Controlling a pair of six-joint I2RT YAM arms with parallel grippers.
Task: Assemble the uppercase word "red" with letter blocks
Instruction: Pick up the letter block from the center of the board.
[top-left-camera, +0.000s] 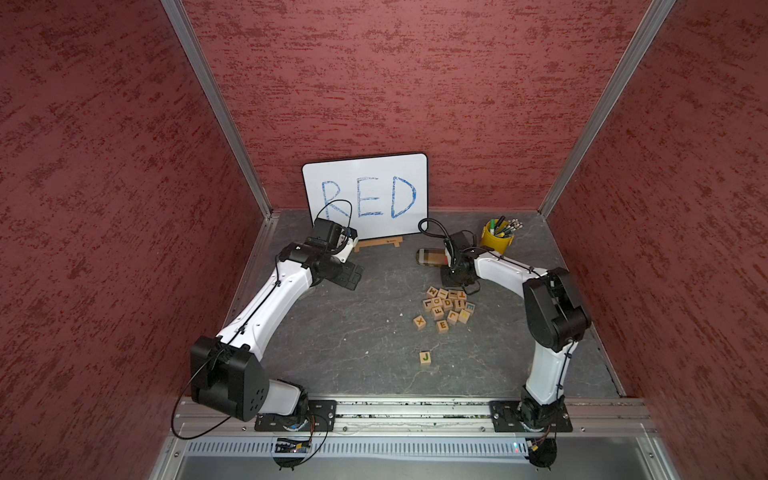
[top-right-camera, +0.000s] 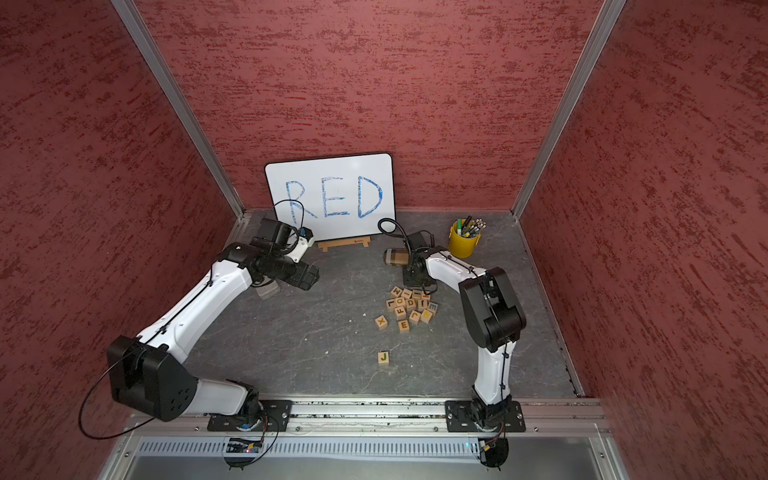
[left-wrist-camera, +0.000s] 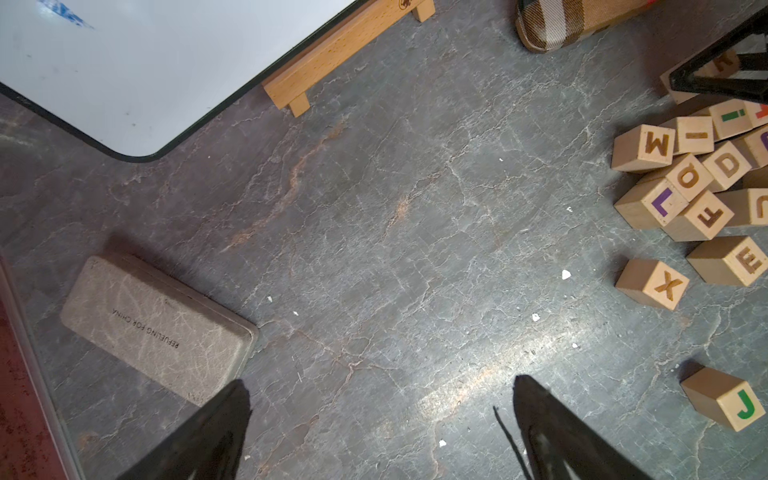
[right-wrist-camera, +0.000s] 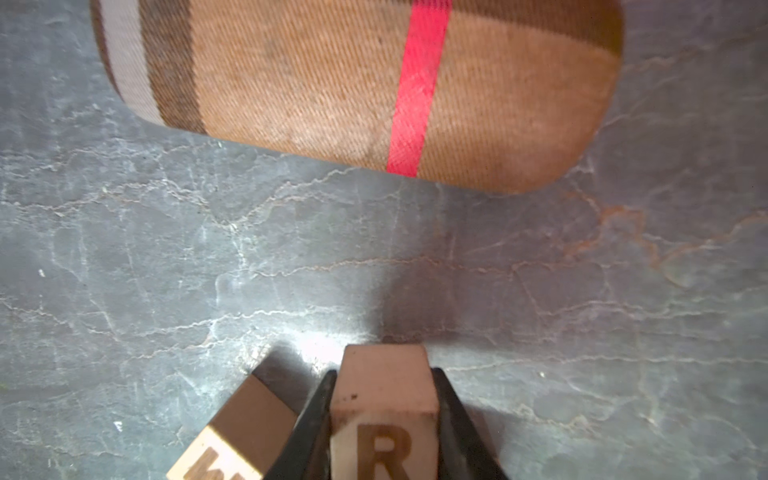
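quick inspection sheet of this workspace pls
surface: grey stone-look tabletop, a few white crumbs
job's things: R block in the right claw; D block inside the pile; E block at the pile's front edge
clutter: spare letter blocks, X block beside the pile, J block alone; plaid pouch; yellow pen cup; whiteboard reading RED on a wooden stand; grey flat case
claws: left claw open, empty; right claw shut on the R block
cables: left wrist loop, right wrist loop, both black
surroundings: red textured walls; aluminium rail in front
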